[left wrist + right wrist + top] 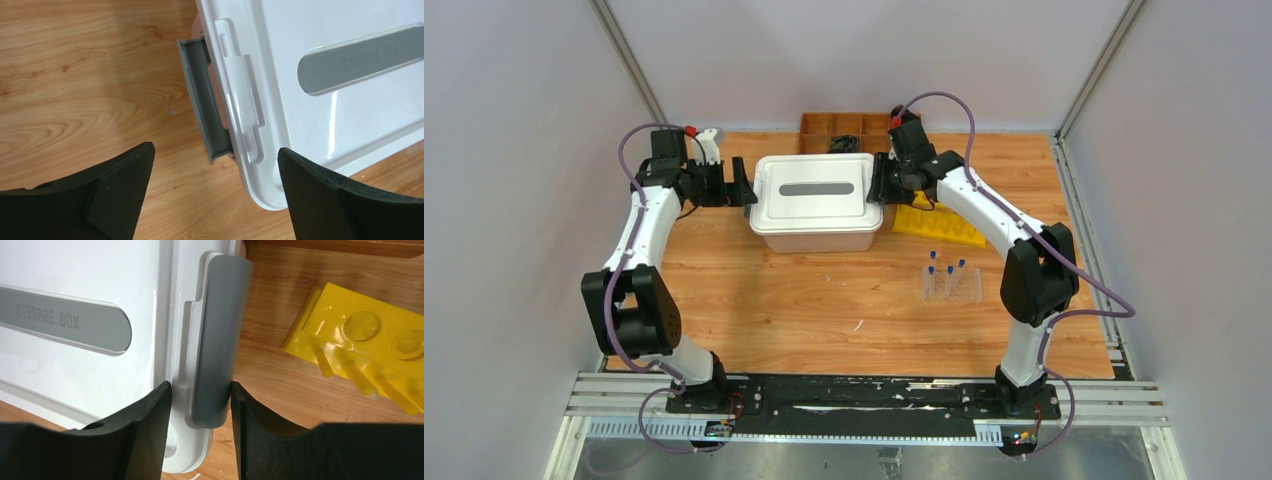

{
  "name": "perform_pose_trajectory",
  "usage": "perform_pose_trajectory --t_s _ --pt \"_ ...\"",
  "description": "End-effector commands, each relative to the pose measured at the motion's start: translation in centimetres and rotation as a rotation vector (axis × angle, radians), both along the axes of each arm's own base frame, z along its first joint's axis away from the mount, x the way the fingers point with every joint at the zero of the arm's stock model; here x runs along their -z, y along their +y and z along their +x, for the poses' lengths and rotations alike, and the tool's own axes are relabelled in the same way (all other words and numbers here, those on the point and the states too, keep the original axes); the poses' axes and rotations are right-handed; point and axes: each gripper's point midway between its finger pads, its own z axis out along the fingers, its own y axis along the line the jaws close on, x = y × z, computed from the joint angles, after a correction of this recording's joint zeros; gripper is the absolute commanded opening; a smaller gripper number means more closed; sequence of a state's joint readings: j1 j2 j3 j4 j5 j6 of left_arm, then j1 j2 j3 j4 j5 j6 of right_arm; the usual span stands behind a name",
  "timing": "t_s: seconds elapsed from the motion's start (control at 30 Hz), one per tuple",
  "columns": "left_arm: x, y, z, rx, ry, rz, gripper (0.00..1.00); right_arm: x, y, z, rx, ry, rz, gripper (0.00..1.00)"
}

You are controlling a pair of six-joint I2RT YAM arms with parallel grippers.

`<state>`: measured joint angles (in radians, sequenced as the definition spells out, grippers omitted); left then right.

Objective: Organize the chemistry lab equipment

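Observation:
A clear tube rack [951, 285] with four blue-capped tubes [947, 270] stands on the table at the right. A white lidded storage box [814, 215] sits in the middle back. My left gripper [742, 187] is open at the box's left end, its jaws either side of the grey latch, touching nothing. The left grey latch [202, 100] is swung outward. My right gripper [879, 185] is shut on the right grey latch [217, 340] and the lid edge [200, 405]. The funnel and the tiny blue piece are out of view.
A yellow moulded rack [939, 222] lies just right of the box, also in the right wrist view [370, 335]. A brown wooden compartment tray [844, 125] is behind the box. A small white scrap [859, 325] lies on the table in front.

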<state>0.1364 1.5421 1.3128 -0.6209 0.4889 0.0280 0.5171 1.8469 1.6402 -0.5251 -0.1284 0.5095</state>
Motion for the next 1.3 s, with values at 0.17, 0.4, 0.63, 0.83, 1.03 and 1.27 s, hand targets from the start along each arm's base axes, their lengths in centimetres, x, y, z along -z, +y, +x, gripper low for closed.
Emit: perform_pose_trajectory --t_s 0.17,0.4,0.63,0.83,1.03,1.27 --pt "2.6 -0.3 0.7 -0.048 0.065 -0.218 1.0 1.0 -1.7 -0.6 0.048 -0.01 -0.178 0.39" --pt "3.3 -1.5 1.2 0.001 0.076 -0.367 1.0 0.8 -1.3 -0.5 0.033 -0.032 -0.211 0.32" --pt "3.3 -2.8 1.7 0.051 0.055 -0.47 1.0 1.0 -0.4 -0.4 0.007 -0.027 -0.221 0.3" --pt "3.4 -3.6 2.0 0.083 0.073 -0.543 1.0 1.3 0.3 -0.6 -0.018 -0.015 -0.228 0.29" --pt "2.2 -4.1 2.2 0.101 0.045 -0.53 0.83 1.4 0.5 -0.7 -0.033 -0.018 -0.244 0.27" --pt "1.0 -4.4 2.0 0.104 0.031 -0.429 0.61 1.7 0.5 -0.9 -0.048 -0.017 -0.262 0.24"
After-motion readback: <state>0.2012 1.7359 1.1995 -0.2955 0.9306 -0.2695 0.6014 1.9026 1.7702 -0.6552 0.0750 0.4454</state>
